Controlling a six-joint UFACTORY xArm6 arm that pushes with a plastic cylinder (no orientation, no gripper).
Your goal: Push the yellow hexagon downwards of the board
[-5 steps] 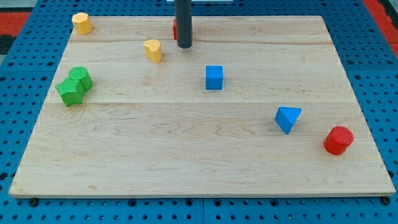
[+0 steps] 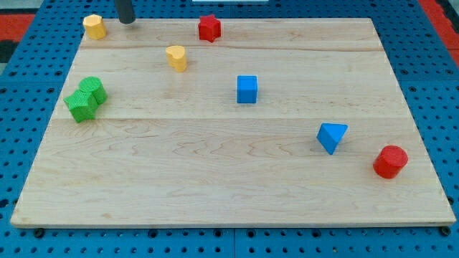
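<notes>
The yellow hexagon (image 2: 94,26) sits at the board's top left corner. My tip (image 2: 126,21) is at the board's top edge, just to the right of the yellow hexagon and apart from it. A second yellow block, heart-like in shape (image 2: 176,57), lies lower and to the right of the tip.
A red star-shaped block (image 2: 209,28) sits at the top middle. Two green blocks (image 2: 86,99) touch each other at the left edge. A blue cube (image 2: 247,89) is in the middle, a blue triangle (image 2: 331,136) and a red cylinder (image 2: 390,161) at the lower right.
My tip has moved left along the top edge, from in front of the red star to beside the yellow hexagon. The red star is now uncovered. No block has moved.
</notes>
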